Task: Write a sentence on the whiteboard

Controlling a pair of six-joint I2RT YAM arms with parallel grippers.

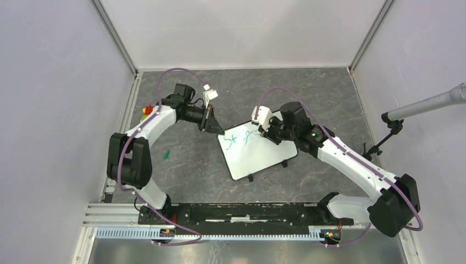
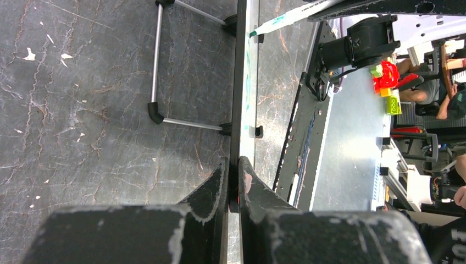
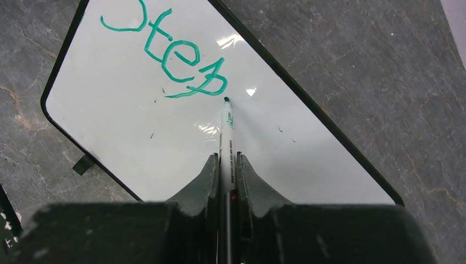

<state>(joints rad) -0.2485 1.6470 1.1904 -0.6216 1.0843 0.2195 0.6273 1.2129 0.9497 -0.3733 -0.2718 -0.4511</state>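
**Whiteboard Writing Station: Current Configuration**

The whiteboard [image 1: 257,158] sits on the dark marbled table [image 1: 192,181], near the middle of the work area and between the two arms. In the top view it lies at an angle to the table edges, with small black feet along its near side. The left wrist view shows the board edge-on as a thin dark strip, with a wire stand [image 2: 156,60] on its back side. From these angles the board appears propped at a low tilt, though the exact tilt cannot be told.

The left gripper [image 2: 233,165] is clamped on the board's frame at the far left corner. One finger presses each face and no gap is visible between the fingers and the frame.

The right gripper [image 3: 226,160] is closed on a green whiteboard marker [image 3: 227,137]. The barrel runs straight out between the two fingers. The marker tip rests on the white surface, just beside the lower right of the last written letter.

The sentence [image 3: 176,58] consists so far of one green handwritten word, "Step". It occupies the board's upper left region as the top view shows it. The rest of the writing surface is white, apart from a few small dark specks.

A small green object [image 1: 166,154], possibly the marker cap, lies on the table beside the left arm, well apart from the board.
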